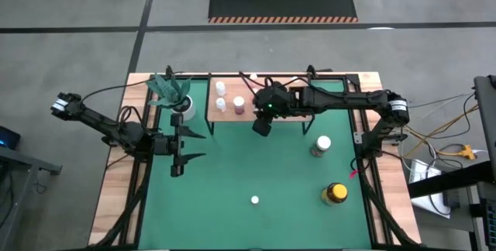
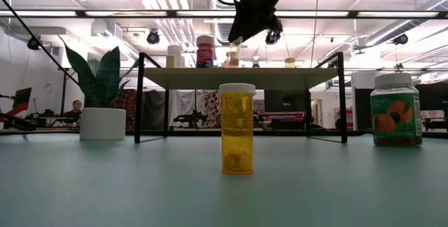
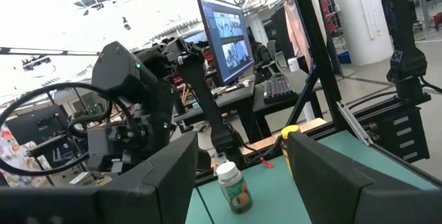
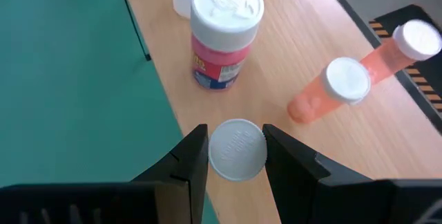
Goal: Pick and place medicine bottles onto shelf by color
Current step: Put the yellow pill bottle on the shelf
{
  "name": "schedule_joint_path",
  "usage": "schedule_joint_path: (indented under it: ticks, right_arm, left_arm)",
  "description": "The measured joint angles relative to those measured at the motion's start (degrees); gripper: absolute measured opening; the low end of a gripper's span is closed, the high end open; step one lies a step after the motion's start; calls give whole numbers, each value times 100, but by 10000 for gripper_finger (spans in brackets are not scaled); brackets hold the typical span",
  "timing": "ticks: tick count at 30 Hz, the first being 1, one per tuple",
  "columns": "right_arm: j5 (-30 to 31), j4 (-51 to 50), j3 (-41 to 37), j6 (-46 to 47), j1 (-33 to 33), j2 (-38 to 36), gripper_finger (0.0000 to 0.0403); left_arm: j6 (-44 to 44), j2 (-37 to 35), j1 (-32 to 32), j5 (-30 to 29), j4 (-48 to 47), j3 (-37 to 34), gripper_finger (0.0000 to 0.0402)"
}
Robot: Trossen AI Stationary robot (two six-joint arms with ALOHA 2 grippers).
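The shelf (image 1: 287, 117) is a light-wood board on black legs at the table's far middle. On it stand a pink bottle (image 4: 224, 34), two orange bottles (image 4: 331, 89), and white ones (image 1: 221, 96). My right gripper (image 1: 262, 125) hangs above the shelf's near edge, shut on a small white-capped bottle (image 2: 234, 50). An orange bottle (image 2: 237, 129) stands on the green mat near the front. A greenish white-lidded jar (image 1: 322, 145) and a dark brown yellow-lidded jar (image 1: 335, 194) stand at the right. My left gripper (image 1: 198, 146) waits open at the left. My right gripper pinches the small bottle at its white cap (image 4: 215, 151), one finger on each side of the cap's round rim. The fingers slant down from the near right. The bottle hangs upright below them, clear of the shelf board; the cap hides its body in the wrist view.
A white pot with a green plant (image 1: 182, 105) stands left of the shelf, close to my left arm. The green mat (image 1: 232, 189) has open room between the shelf and the front bottle. Black frame rails (image 1: 364, 181) run along the table's sides.
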Motion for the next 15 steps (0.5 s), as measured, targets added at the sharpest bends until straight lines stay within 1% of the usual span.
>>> schedule_joint_path:
  ticks: [5, 15]
  right_arm:
    - [3, 128, 0, 2, -18, 28, 114]
    - [8, 62, 0, -2, -38, 117, 114]
  left_arm:
    - [0, 0, 0, -17, 0, 0, 206]
    - [0, 0, 0, -17, 0, 0, 206]
